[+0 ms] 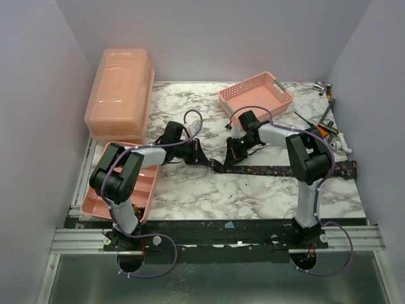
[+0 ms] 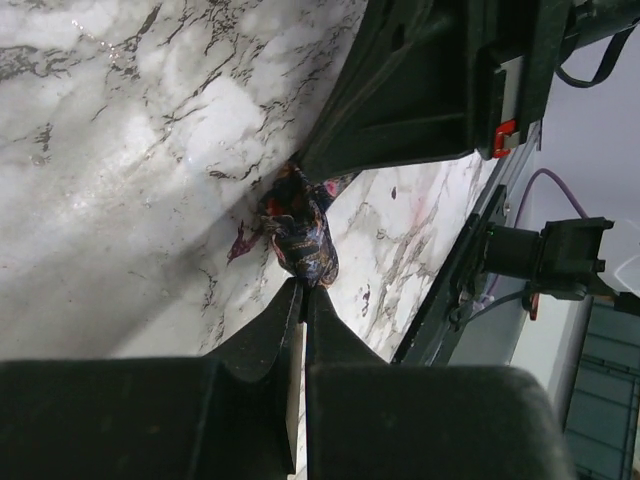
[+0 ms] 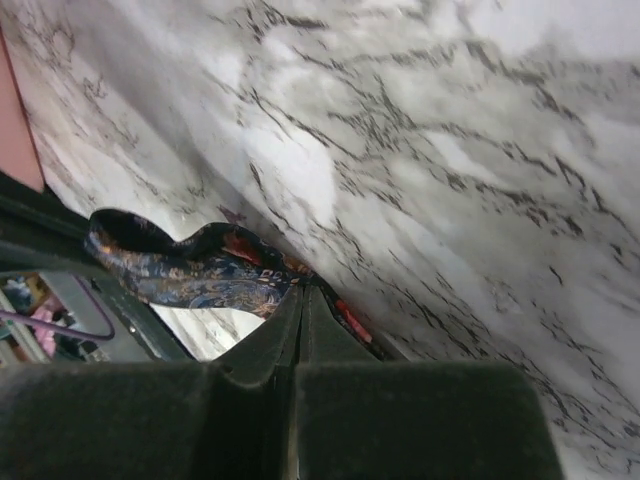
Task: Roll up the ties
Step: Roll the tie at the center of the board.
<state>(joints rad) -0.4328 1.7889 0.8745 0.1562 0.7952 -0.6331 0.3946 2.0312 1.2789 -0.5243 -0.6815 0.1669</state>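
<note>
Marble-topped table (image 1: 190, 190), pale walls around it. One tie (image 1: 266, 170) lies stretched out in front of the pink basket (image 1: 256, 95), its narrow end bunched up just left of the basket's near corner. At that bunch the left end effector (image 2: 303, 287), arm bent and reaching inward, has its fingers pressed together on the fabric's tip. The right end effector (image 3: 302, 294), arm folded back low toward the same spot, is likewise clamped on a fold. Rolling looks barely started; the next move calls for turning the pinched end over itself.

Even, soft light overhead; arms cast faint shadows on the marble table (image 1: 253, 190). Wrist views dimmer, foreground fingers blurred.
</note>
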